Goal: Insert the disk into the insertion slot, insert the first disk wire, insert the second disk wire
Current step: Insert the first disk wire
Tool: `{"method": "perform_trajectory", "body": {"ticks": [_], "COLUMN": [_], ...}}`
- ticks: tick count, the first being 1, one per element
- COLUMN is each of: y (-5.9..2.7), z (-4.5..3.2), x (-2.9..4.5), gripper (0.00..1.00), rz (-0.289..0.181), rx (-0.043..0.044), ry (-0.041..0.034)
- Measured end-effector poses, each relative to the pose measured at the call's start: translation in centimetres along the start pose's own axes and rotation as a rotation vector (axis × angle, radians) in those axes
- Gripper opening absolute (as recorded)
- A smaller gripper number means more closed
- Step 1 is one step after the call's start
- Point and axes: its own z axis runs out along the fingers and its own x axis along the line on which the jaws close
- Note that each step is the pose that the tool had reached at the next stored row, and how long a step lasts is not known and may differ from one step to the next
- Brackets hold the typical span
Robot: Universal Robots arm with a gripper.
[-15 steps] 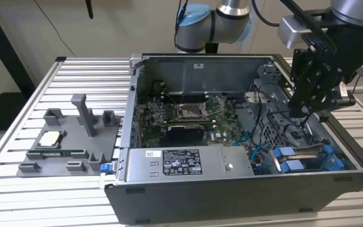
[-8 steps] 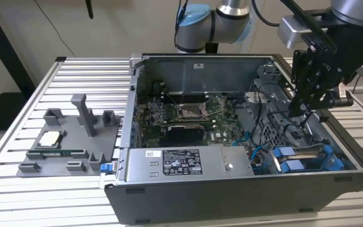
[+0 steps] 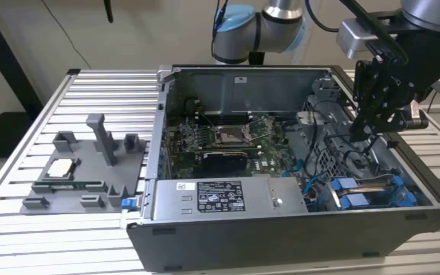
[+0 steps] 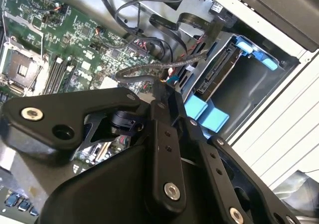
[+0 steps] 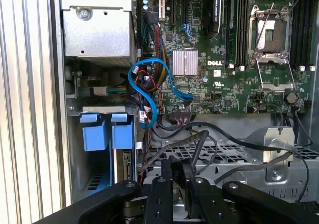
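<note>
The disk (image 3: 374, 187), silver-grey in its blue carrier, lies in the insertion slot at the case corner nearest the exterior view's right. In both wrist views its dark edge (image 4: 215, 73) (image 5: 124, 163) shows in the bay behind blue tabs (image 5: 94, 134). My gripper (image 3: 357, 135) hangs inside the case, above and behind the bay. Its fingers are shut on the end of a black sleeved disk wire (image 4: 144, 70), at the gripper (image 4: 167, 90) (image 5: 178, 167). The wire's plug is hidden between the fingers.
The open computer case (image 3: 281, 240) sits on a slatted metal table (image 3: 113, 91). A motherboard (image 5: 224, 79), a labelled power supply (image 3: 228, 197), a blue cable loop (image 5: 149, 79) and loose black cables crowd the bay area. A grey fixture (image 3: 82, 166) stands at the exterior view's left.
</note>
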Motion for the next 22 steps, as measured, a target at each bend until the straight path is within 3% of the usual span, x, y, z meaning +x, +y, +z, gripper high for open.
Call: {"method": "perform_trajectory", "body": {"ticks": [9,22], "y": [-0.16,-1.95], "z": [0.12,1.00], "x": [0.04,0.79], "gripper": [0.19,0.19], "rz": [0.000,0.001], "rx": [-0.0009,-0.0127], "ry": [0.0002,0.0053]}}
